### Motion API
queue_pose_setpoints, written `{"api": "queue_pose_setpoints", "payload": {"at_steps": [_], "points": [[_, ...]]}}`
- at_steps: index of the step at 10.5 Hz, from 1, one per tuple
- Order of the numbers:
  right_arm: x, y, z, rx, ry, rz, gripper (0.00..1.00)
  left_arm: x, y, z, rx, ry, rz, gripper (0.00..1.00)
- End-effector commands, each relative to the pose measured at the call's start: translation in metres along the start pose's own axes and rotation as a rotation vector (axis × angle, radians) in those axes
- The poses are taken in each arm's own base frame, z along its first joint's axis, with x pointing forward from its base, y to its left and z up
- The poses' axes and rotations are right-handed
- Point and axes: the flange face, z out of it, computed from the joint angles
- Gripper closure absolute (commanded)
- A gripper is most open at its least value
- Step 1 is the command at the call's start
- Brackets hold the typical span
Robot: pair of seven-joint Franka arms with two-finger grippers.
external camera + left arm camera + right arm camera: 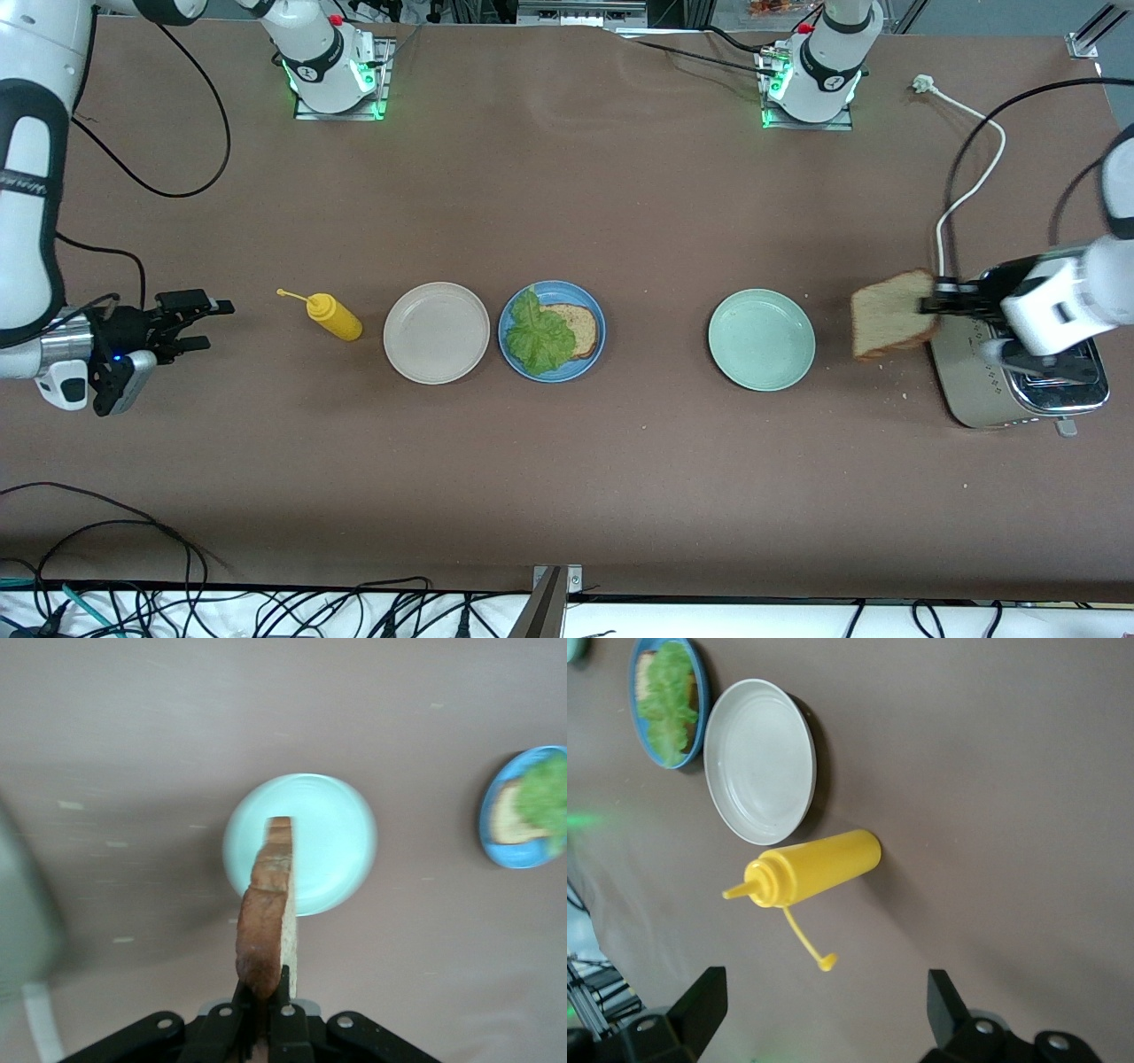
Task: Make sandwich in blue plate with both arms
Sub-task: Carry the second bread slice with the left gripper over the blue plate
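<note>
Left gripper point(928, 304) holds 1 bread slice point(893, 315) in the air, fingers pinching its edge, at the toaster's point(1028, 385) 10 o'clock. Blue plate point(552, 331) at bench point(567, 478) centre carries 1 slice point(578, 327) under lettuce point(539, 336); beige plate point(436, 332) at its 9 o'clock, green plate point(761, 339) at 3. Right gripper point(197, 323) waits at the yellow bottle's point(333, 316) 9 o'clock, fingers spread

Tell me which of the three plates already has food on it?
The blue plate, the middle one: it carries a bread slice and a lettuce leaf. The beige plate and the pale green plate beside it are bare.
</note>
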Motion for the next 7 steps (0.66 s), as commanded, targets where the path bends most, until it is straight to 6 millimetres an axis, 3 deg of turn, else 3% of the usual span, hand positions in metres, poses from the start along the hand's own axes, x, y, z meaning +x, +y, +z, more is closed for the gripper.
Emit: {"api": "queue_pose_setpoints", "payload": {"at_steps": [1, 3, 4, 5, 7], "points": [[0.011, -0.057, -0.004, -0.104, -0.126, 0.257, 0.00, 0.025, 0.107, 0.052, -0.102, -0.011, -0.108, 1.00], [0.004, -0.092, -0.017, -0.193, -0.188, 0.384, 0.00, 0.043, 0.178, 0.106, -0.213, -0.035, -0.065, 1.00], [-0.007, -0.117, -0.034, -0.240, -0.215, 0.469, 0.00, 0.051, 0.201, 0.131, -0.280, -0.044, -0.067, 1.00], [-0.013, -0.144, -0.039, -0.295, -0.247, 0.510, 0.00, 0.057, 0.226, 0.159, -0.346, -0.061, -0.070, 1.00], [-0.052, -0.168, -0.062, -0.336, -0.200, 0.512, 0.00, 0.060, 0.278, 0.206, -0.436, -0.083, -0.110, 1.00]]}}
